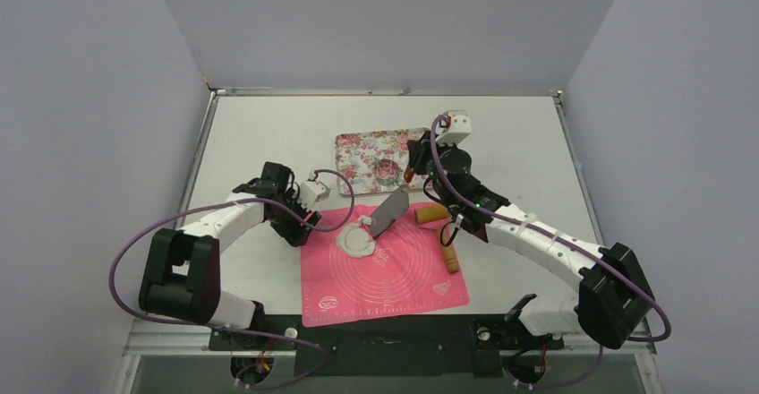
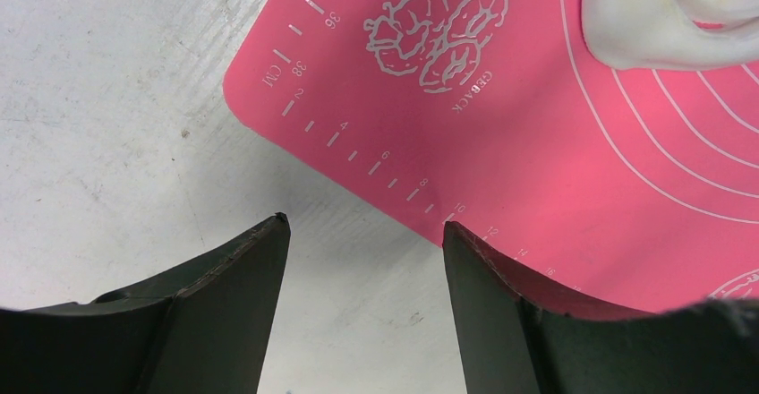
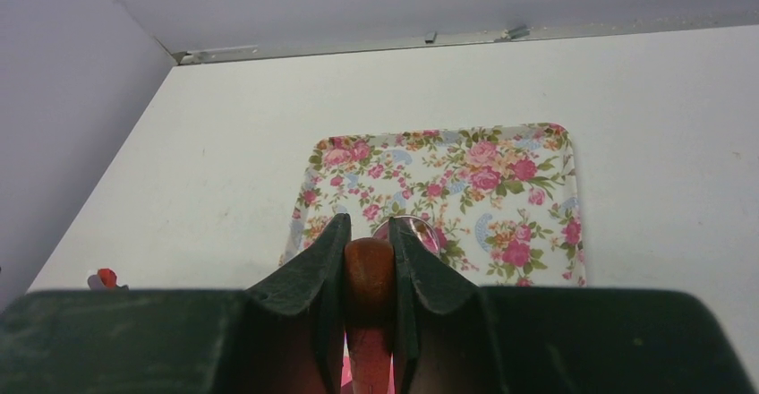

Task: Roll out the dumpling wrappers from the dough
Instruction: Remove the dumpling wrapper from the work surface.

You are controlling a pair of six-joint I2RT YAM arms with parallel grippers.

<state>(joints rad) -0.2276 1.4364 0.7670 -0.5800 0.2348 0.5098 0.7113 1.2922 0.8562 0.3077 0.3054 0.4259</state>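
The dough (image 1: 356,243) lay flattened on the far left part of the pink mat (image 1: 394,278). The left gripper (image 2: 362,224) hung spread and empty at the mat's left edge. The right gripper (image 3: 369,233) pinched the wooden handle (image 3: 369,273) of a cleaver (image 1: 391,211), near the floral tray (image 3: 501,188).
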